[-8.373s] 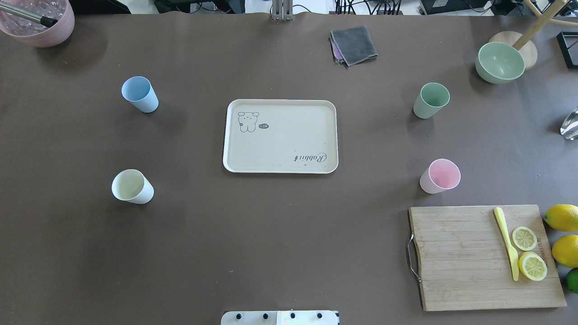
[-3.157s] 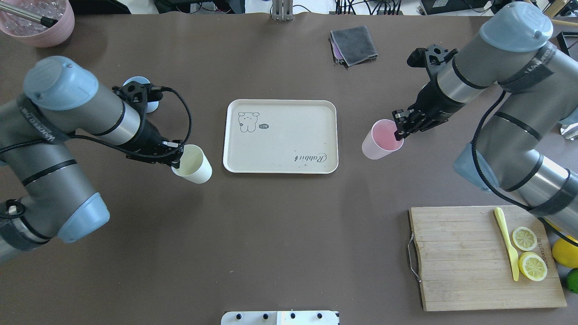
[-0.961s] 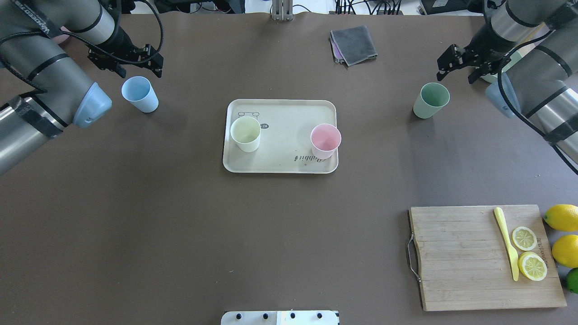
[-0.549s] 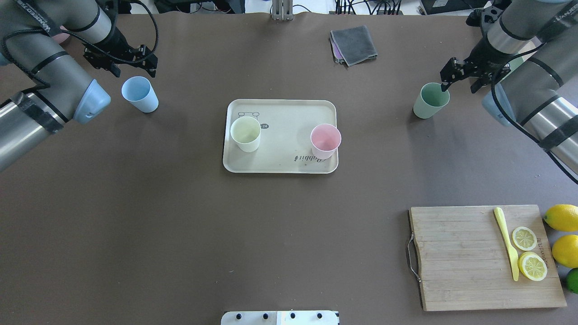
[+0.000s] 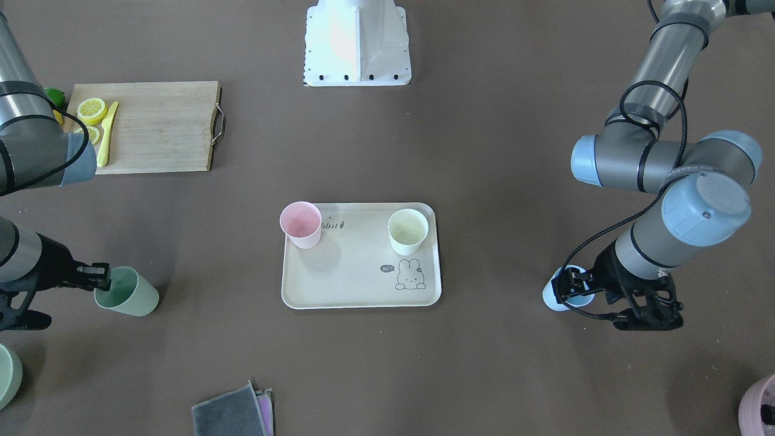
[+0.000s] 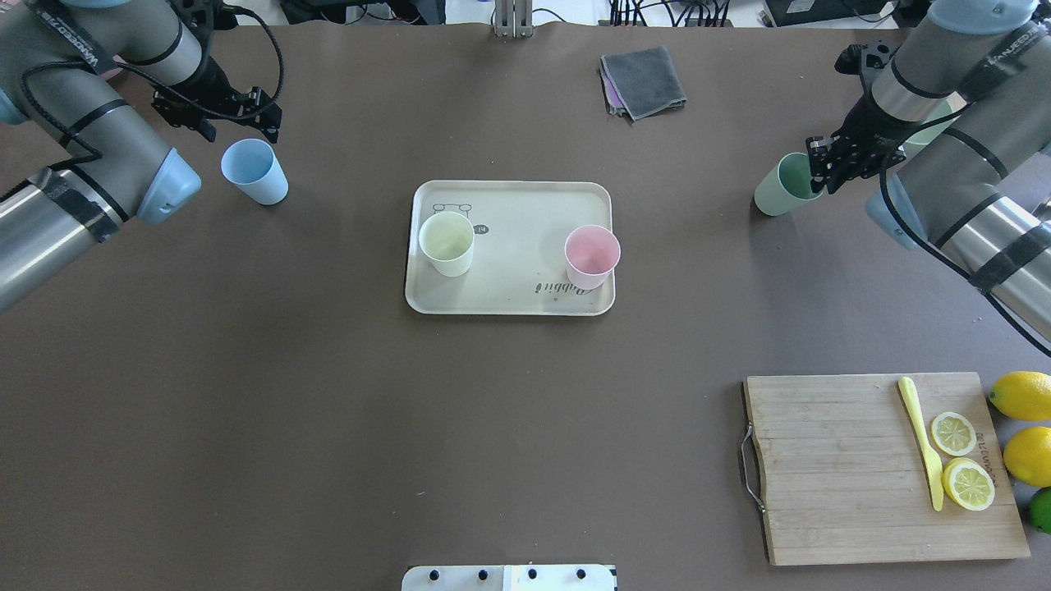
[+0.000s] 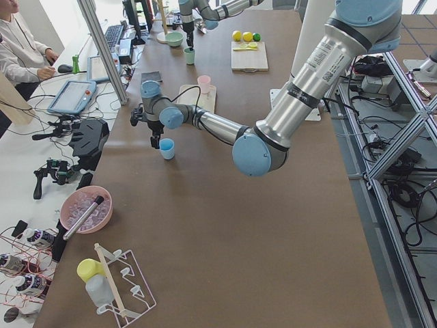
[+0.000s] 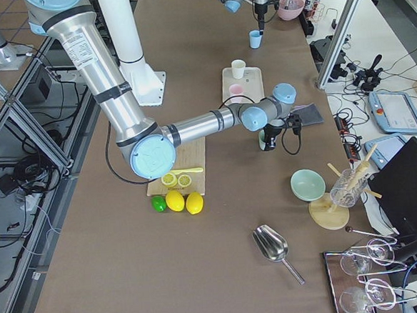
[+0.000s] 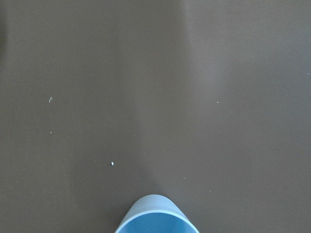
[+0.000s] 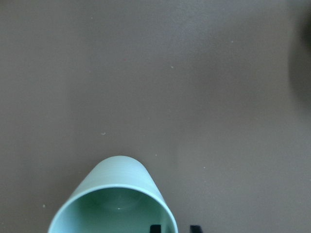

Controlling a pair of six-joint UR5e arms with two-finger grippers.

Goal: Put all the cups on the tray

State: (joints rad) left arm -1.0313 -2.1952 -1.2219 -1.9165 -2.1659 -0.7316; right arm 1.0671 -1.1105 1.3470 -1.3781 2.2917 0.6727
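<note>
The cream-beige tray [image 6: 509, 190] lies mid-table with the cream white cup [image 6: 447, 242] and the pink cup [image 6: 591, 256] upright on it. The light blue cup [image 6: 254, 171] stands on the table at the left. My left gripper [image 6: 240, 133] is open and empty, just beyond and above the blue cup; the left wrist view shows only the cup's rim [image 9: 155, 221]. My right gripper [image 6: 821, 172] is closing on the rim of the sage green cup [image 6: 776, 187], which leans over. Its fingertips [image 10: 155, 228] straddle the cup's rim [image 10: 114, 194].
A wooden cutting board [image 6: 837, 468] with a yellow knife and lemon slices lies front right, with whole lemons [image 6: 1022, 396] beside it. A grey cloth [image 6: 643, 80] lies at the back. A pale green bowl [image 8: 309, 184] sits far right, a mauve pot [image 5: 760, 399] far left.
The cream and pink cups went onto the tray. In the last second my right gripper came down onto the green cup and began closing on its rim, tilting it. My left gripper hardly moved.
</note>
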